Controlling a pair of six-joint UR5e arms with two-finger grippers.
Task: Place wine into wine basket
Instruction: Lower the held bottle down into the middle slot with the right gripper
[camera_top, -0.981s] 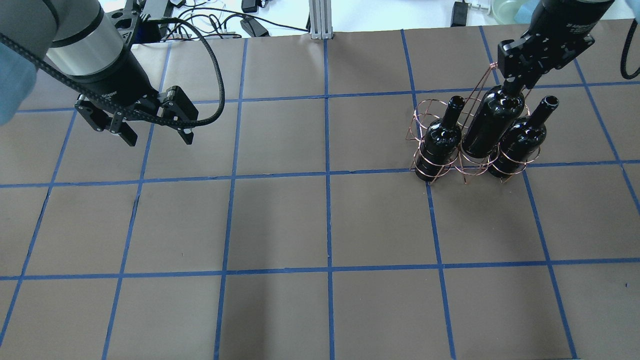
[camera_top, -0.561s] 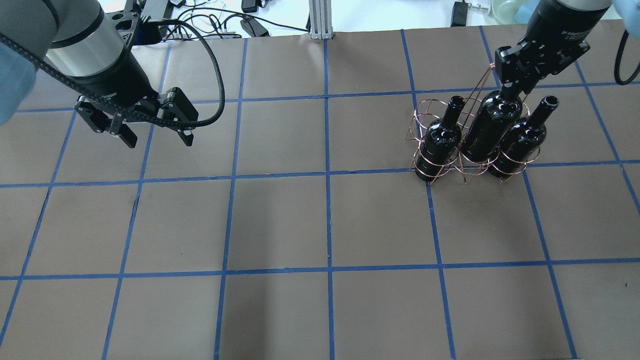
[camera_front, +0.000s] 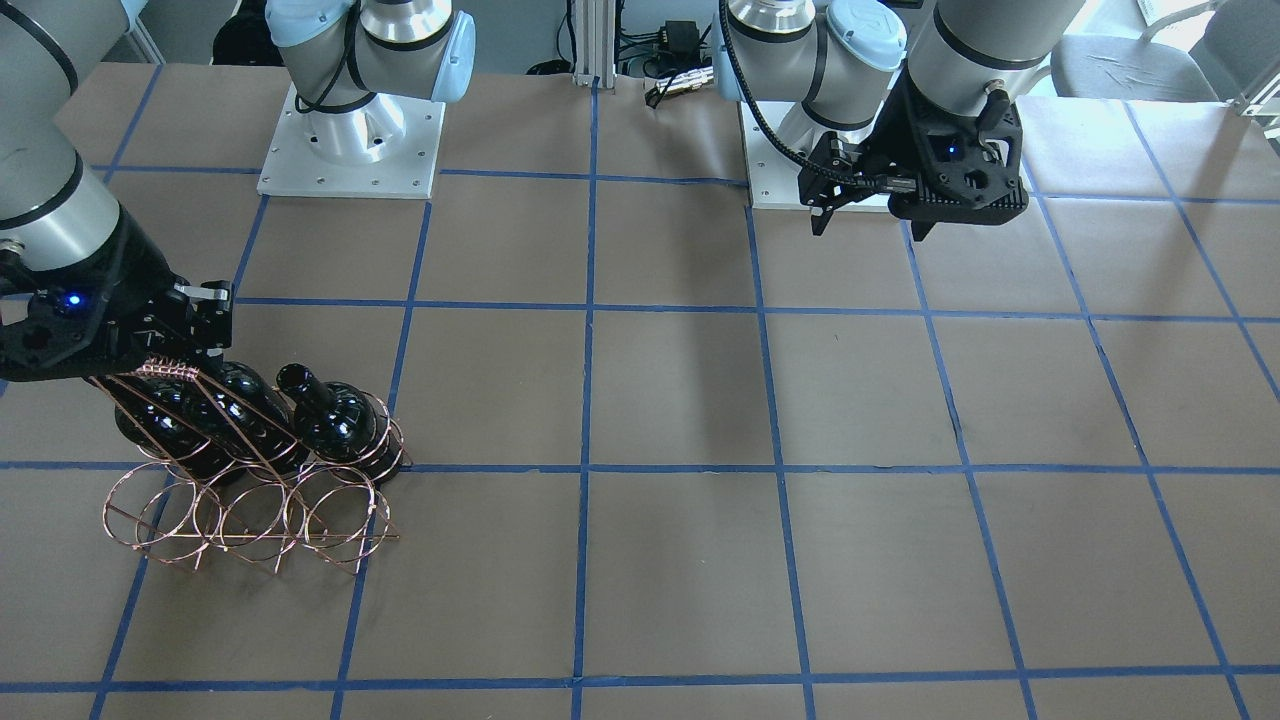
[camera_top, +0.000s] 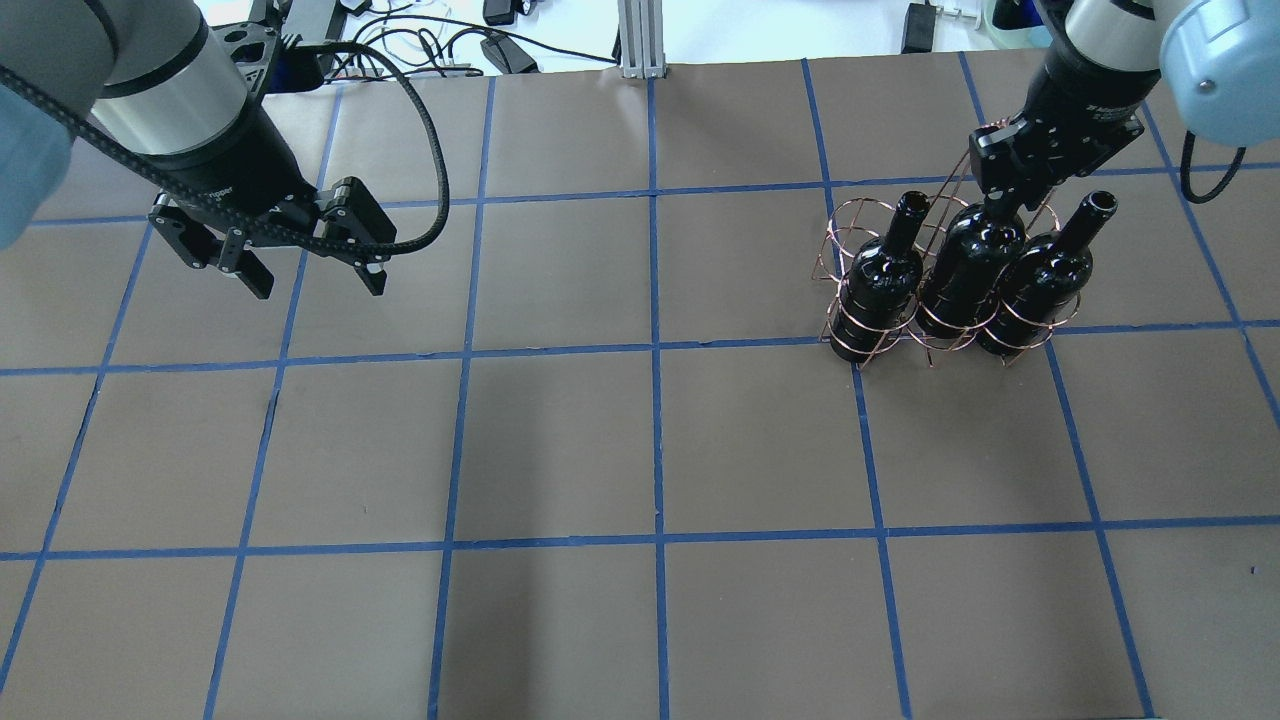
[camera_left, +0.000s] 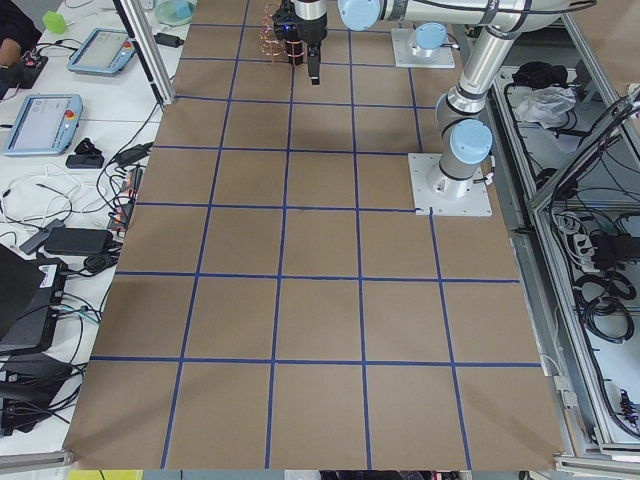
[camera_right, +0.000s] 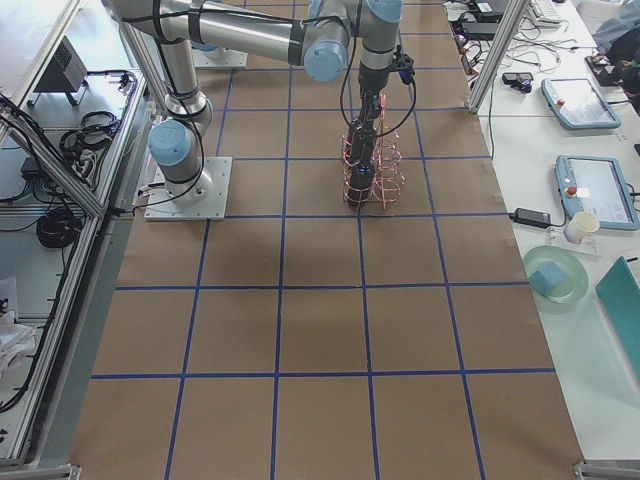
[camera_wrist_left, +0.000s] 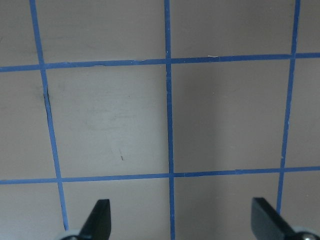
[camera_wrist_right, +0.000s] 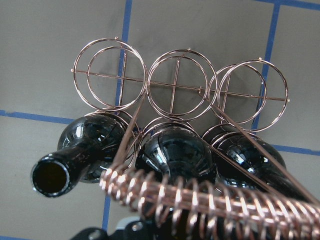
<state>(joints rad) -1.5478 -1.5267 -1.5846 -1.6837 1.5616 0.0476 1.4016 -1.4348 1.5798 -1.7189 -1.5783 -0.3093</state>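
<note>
Middle wine bottle (camera_top: 962, 275), being lowered into the centre ring of the near row of the wine basket (camera_wrist_right: 174, 87), between two like bottles (camera_top: 880, 285) (camera_top: 1035, 280). Its long axis stands near upright, neck uppermost, directly beneath the right end effector (camera_top: 1005, 190), which appears closed about the neck; the coil-wrapped handle passes just beside it. The far row of rings is empty. The left end effector (camera_top: 318, 287) hangs wide open and empty, well apart across the table (camera_top: 640, 450). The rest of the lowering, release and a straight upward withdrawal appear to be what remains.
</note>
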